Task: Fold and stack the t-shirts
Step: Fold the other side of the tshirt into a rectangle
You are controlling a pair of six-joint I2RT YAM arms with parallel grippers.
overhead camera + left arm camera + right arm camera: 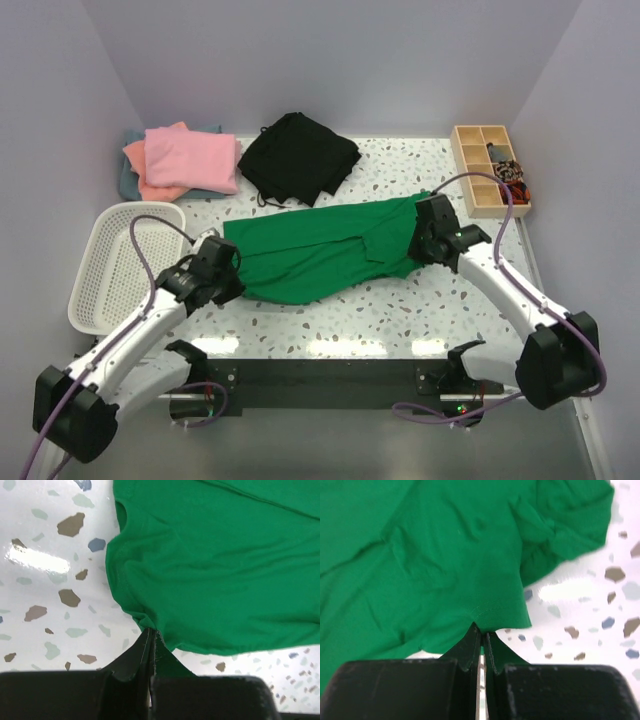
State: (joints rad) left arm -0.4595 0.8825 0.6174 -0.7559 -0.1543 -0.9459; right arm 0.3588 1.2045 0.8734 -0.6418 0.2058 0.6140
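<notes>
A bright green t-shirt lies stretched across the middle of the speckled table, with folds near its right end. My left gripper is shut on the shirt's left edge; the left wrist view shows the green shirt bunched where the closed tips pinch it. At the other end, my right gripper is shut on the right edge, and in the right wrist view the green cloth has its hem caught between the tips. A pink shirt sits folded on salmon-orange and grey-teal ones at the back left.
A black garment lies crumpled at the back centre. A white mesh basket stands at the left edge beside my left arm. A wooden compartment tray with small items sits at the back right. Walls close in three sides.
</notes>
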